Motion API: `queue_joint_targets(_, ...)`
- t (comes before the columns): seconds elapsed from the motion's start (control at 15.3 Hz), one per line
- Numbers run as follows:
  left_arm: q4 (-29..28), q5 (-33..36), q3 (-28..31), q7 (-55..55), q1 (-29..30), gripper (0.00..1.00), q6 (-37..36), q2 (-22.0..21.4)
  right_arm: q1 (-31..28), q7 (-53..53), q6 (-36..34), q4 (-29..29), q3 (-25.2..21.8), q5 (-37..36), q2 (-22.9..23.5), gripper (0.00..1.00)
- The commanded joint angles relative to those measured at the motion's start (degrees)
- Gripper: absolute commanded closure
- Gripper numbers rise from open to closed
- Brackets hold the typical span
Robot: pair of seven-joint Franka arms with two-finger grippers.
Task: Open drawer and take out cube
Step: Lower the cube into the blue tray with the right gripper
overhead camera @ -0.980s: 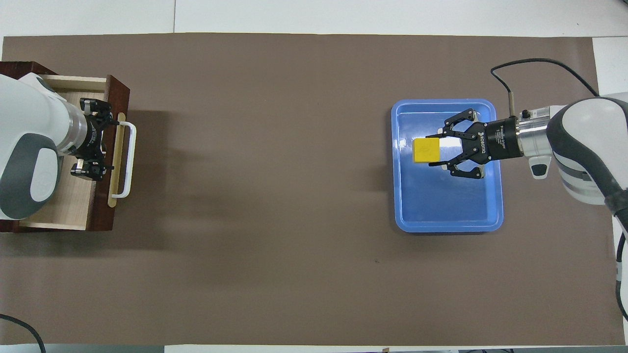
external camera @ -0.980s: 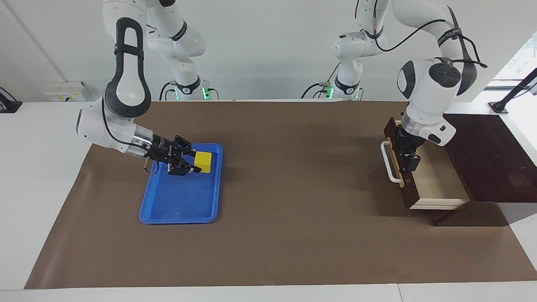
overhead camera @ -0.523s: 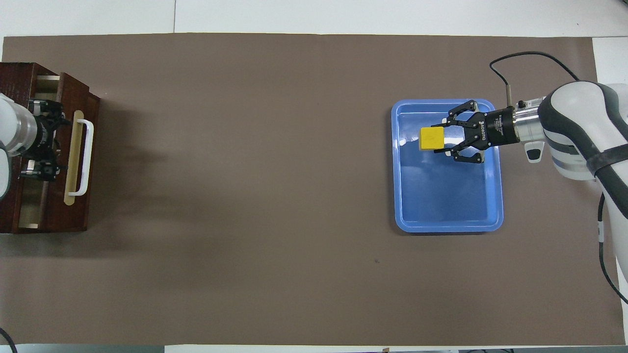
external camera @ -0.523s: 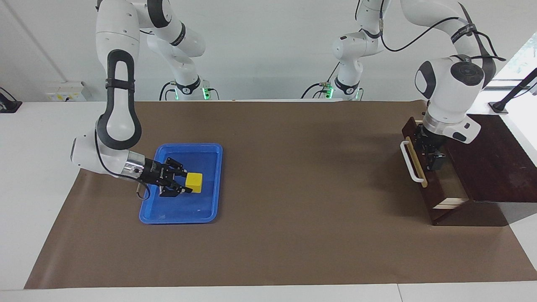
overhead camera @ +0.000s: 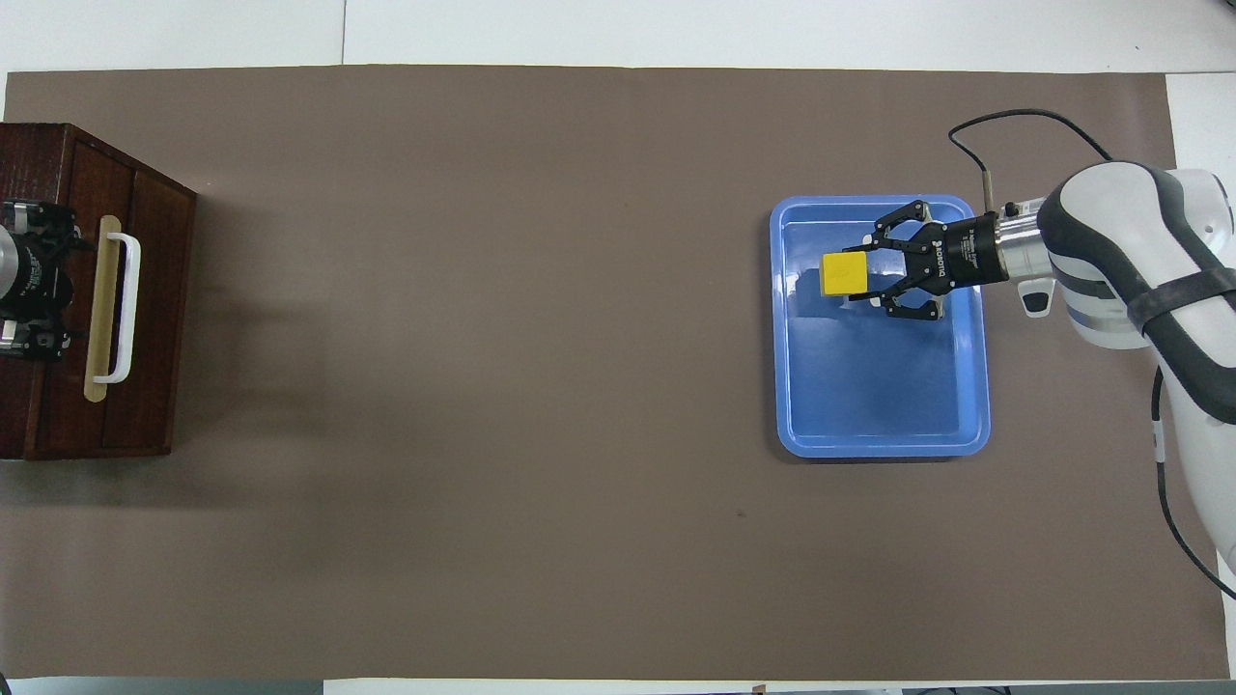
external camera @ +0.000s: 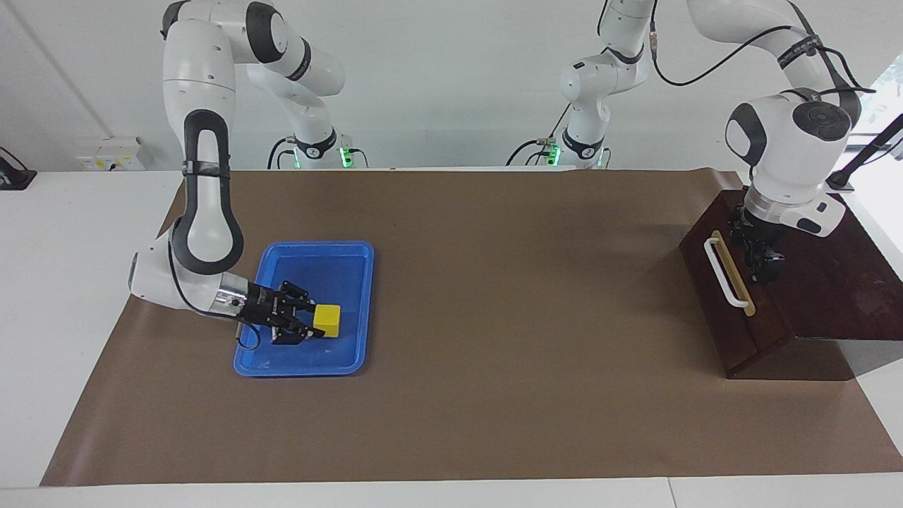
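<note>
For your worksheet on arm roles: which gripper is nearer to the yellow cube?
Right. The right gripper is shut on the cube over the blue tray; the left gripper is over the wooden box at the table's other end.

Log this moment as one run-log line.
drawer: shut | cube: gripped, low in blue tray | right claw: shut on cube | left claw: open, over the box top

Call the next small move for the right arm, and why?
Probably open the jaws and let go. The right gripper is shut on the cube, low inside the blue tray, so the cube looks about set down. The drawer is pushed in, with the left gripper over the box top, so nothing else seems pending.
</note>
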Motion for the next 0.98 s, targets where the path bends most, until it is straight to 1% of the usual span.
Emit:
queue_joint_targets(0.0,-1.32,2.86,0.04,2.81,2.17,0.0,2.28,-0.76,-0.91,-1.26,0.78,1.45,0.84,-0.52,1.28,1.0)
queue_joint_targets(0.2,-0.18,2.86,-0.4,3.24,-0.11,0.0,0.18,-1.28,-0.56,-1.26,1.31,1.37,0.84,-0.52,1.37,1.0)
queue_joint_targets(0.26,1.21,2.77,-0.4,3.33,-0.81,0.0,-0.78,-1.46,-0.3,-1.26,1.58,1.37,0.76,-0.52,1.37,1.0)
queue_joint_targets(0.33,2.62,2.34,-0.58,3.33,-1.08,0.0,-2.45,-1.46,-0.21,-1.26,1.66,1.37,0.75,-0.52,1.37,1.0)
queue_joint_targets(0.52,5.61,1.11,-0.67,3.42,-5.46,0.0,-8.59,-1.55,-0.12,-1.0,2.28,1.19,0.76,-0.43,1.37,1.0)
queue_joint_targets(0.59,6.4,-0.73,-0.67,3.42,-6.61,0.0,-10.09,-1.55,0.05,-0.91,2.37,1.19,0.75,-0.43,1.37,0.86)
queue_joint_targets(0.65,6.76,-2.66,-0.67,3.42,-7.06,0.0,-11.5,-1.72,0.06,-0.91,2.28,1.19,0.84,-0.52,1.37,0.66)
queue_joint_targets(0.72,6.76,-3.72,-0.76,4.21,-7.58,0.0,-12.82,-1.98,0.14,-0.82,2.37,1.19,0.76,-0.6,1.37,0.32)
queue_joint_targets(0.78,6.76,-3.99,-0.93,7.17,-8.37,0.0,-13.97,-2.25,0.14,-0.74,2.37,1.28,0.75,-0.78,1.37,0.11)
queue_joint_targets(0.85,6.76,-4.08,-0.93,10.86,-8.82,0.0,-15.11,-2.42,0.14,-0.74,2.37,1.28,0.75,-0.95,1.28,0.0)
queue_joint_targets(0.91,6.76,-4.26,-0.93,15.33,-9.26,0.0,-16.25,-2.77,0.23,-0.65,2.28,1.36,0.75,-1.13,1.2,0.0)
